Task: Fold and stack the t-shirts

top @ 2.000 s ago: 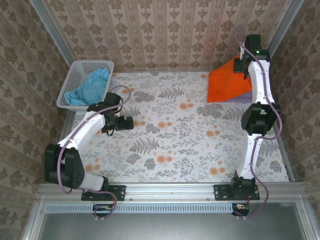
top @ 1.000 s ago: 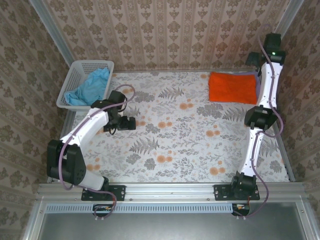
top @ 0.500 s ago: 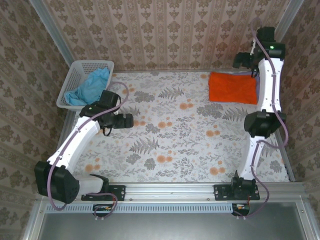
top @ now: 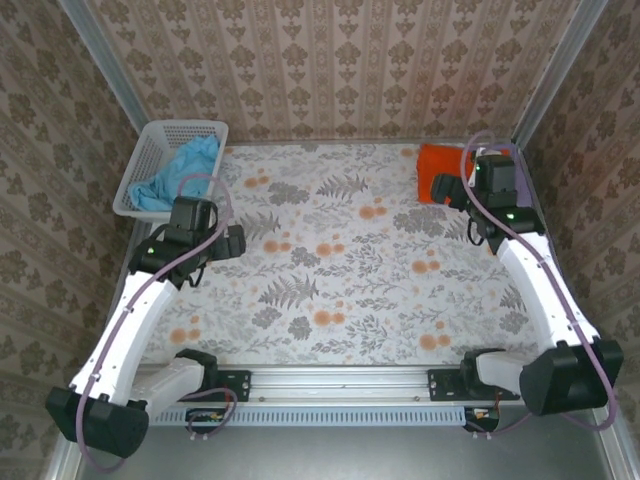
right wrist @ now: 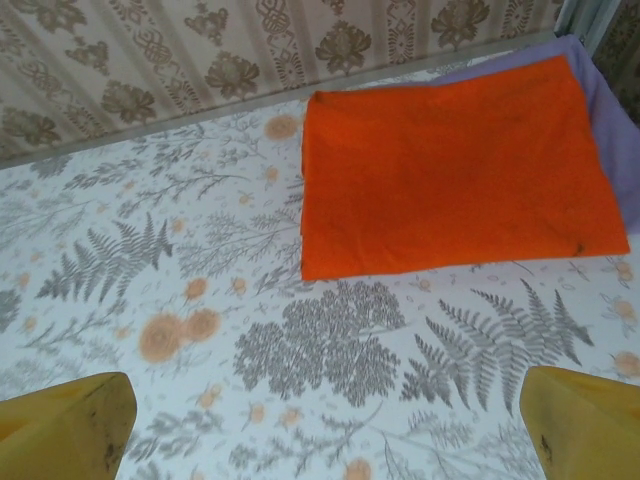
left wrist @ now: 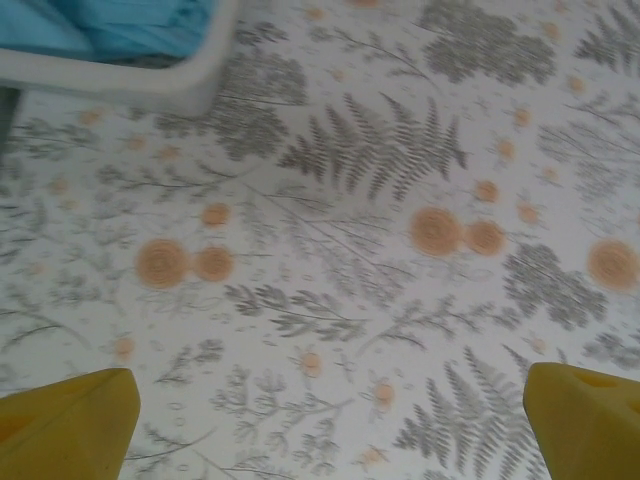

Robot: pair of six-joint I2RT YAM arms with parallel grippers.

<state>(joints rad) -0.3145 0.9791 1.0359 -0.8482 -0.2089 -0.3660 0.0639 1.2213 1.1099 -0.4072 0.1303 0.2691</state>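
The bright orange t-shirt (right wrist: 455, 165) lies folded flat at the back right of the table (top: 340, 290), on top of the lavender t-shirt (right wrist: 612, 120), whose edge shows along its right side. In the top view my right arm covers part of the orange t-shirt (top: 440, 160). The light blue t-shirt (top: 182, 172) lies crumpled in the white basket (top: 150, 150). My right gripper (right wrist: 325, 430) hangs open and empty over bare table just in front of the orange shirt. My left gripper (left wrist: 330, 430) is open and empty too, over the table beside the basket.
The table carries a fern and orange flower print. Patterned walls with metal posts close in the back and both sides. The basket's rim (left wrist: 150, 85) stands at the far left corner, with the blue fabric (left wrist: 120, 20) inside.
Two seconds ago the orange shirt was raised at the right gripper; now it lies flat. The right arm has drawn back from the far corner. The left arm has pulled back leftward.
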